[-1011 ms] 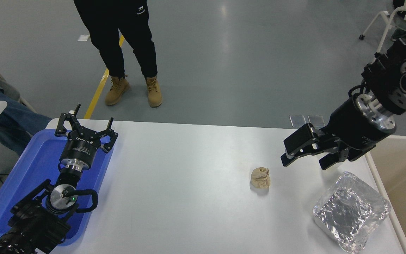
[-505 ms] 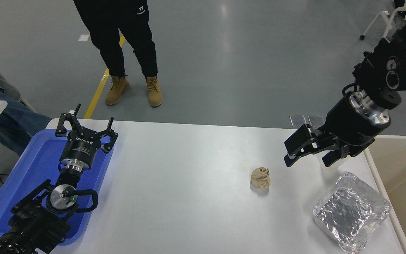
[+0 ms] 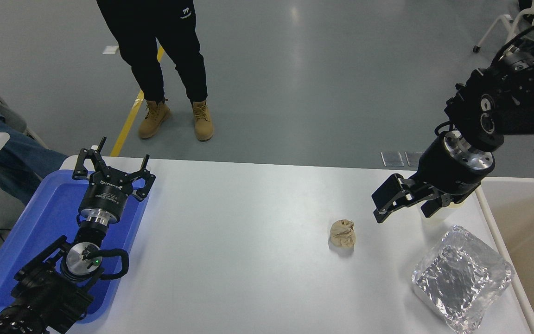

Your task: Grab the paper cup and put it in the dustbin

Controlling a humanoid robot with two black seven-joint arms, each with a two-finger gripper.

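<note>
White print on my left gripper (image 3: 113,172) collar, upside down, too blurred to read; small white logo on person's trousers (image 3: 185,13), perhaps "77".

Setting: my lab or test floor. Grey sealed floor (image 3: 295,93), yellow floor line (image 3: 130,118), white table (image 3: 248,241), wheeled chair (image 3: 503,32).

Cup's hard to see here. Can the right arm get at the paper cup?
Probably yes: the open right tool hangs high above the table, partly hiding the paper cup; foil bag and paper ball lie clear.
</note>
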